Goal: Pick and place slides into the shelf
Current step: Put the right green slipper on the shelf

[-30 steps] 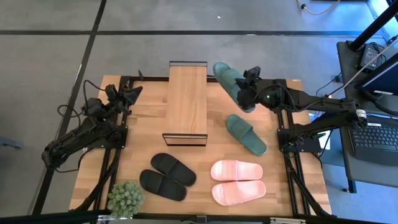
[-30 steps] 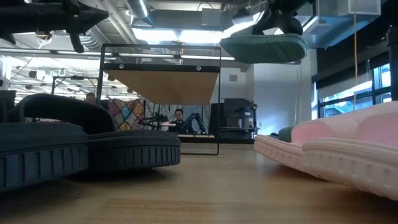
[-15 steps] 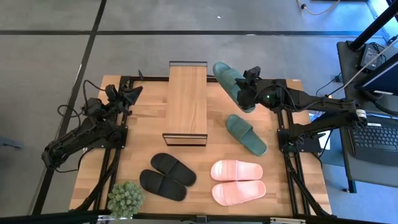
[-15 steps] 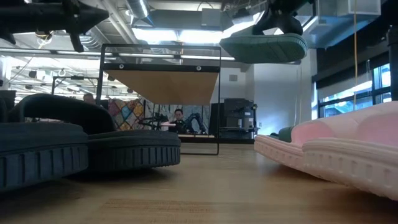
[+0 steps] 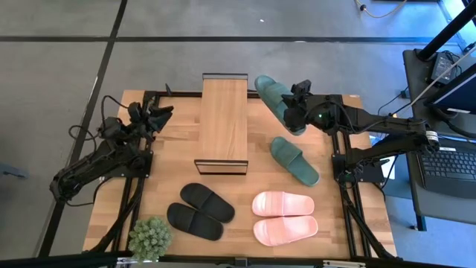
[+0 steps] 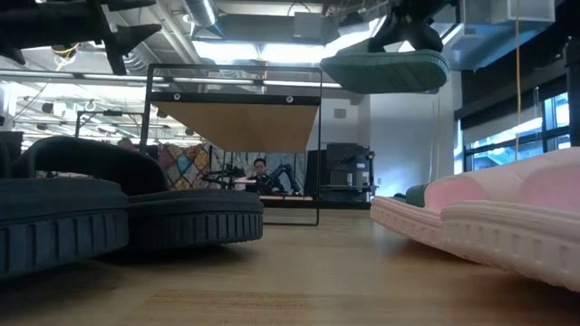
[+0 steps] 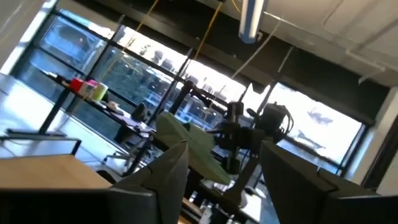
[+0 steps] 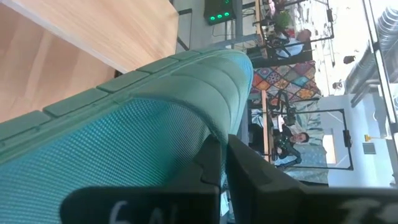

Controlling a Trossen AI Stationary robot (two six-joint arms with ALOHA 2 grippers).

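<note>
1. We see the right gripper [image 5: 292, 113] with its jaws clenched on one dark green slide [image 5: 272, 94], held in the air just beside the far right corner of the shelf [image 5: 224, 119]; in the low view that slide [image 6: 385, 69] hangs level, about as high as the shelf top [image 6: 237, 123].
2. Nothing lies between the lifted slide and the shelf, whose plank top is bare.
3. The second green slide [image 5: 294, 159] lies on the worktop [image 5: 175, 138] right of the shelf, below the right arm.
4. We count six slides: two green, two black [image 5: 199, 210] side by side at the near middle, two pale pink [image 5: 284, 216] side by side to their right.
5. A small potted plant [image 5: 149, 238] stands at the near left corner, close to the black pair.
6. The right arm reaches in from the right edge, stretched toward the shelf.
7. The left gripper [image 5: 158, 113] waits at the far left edge, lifted off the worktop, its jaws released and holding nothing [image 7: 221, 174].
</note>
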